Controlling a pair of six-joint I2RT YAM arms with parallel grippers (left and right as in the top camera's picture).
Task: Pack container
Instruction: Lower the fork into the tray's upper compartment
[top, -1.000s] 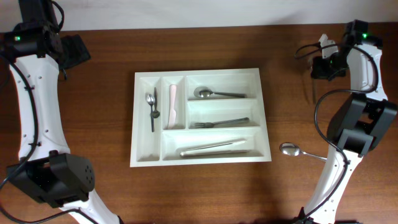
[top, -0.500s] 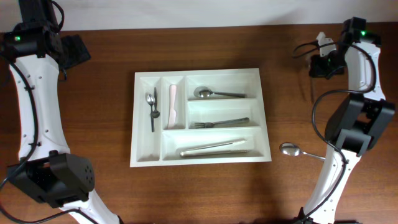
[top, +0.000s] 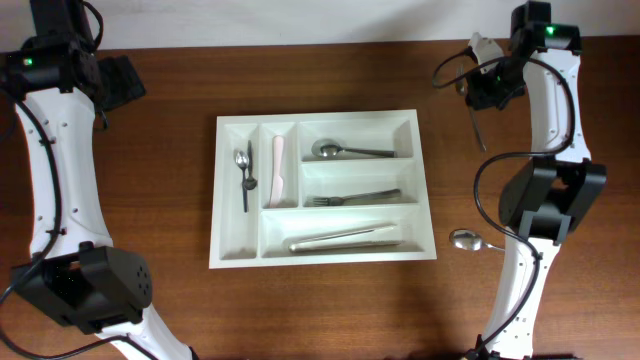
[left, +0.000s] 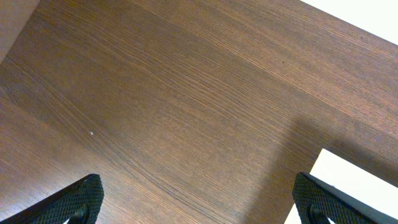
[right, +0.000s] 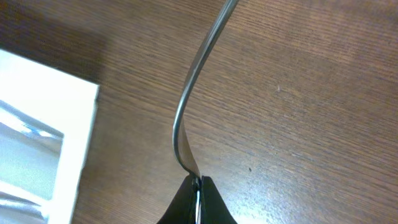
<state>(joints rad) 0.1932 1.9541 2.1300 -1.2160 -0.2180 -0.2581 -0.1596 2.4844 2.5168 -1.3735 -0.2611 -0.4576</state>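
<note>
Right pincer (right: 198, 185) is clamping a slim metal utensil (right: 189, 93) over the counter (top: 150, 200), right of the container (top: 320, 117); left pincer (left: 199, 202) is gaping apart. Judged mid-transport. Next: carrying it over a matching compartment, then releasing.

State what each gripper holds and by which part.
The right gripper pinches a thin metal utensil by its neck; the left gripper is open, empty.

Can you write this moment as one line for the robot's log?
left gripper: open, empty, over table | right gripper: shut on cutlery neck, outside tray | spoon: on table
</note>
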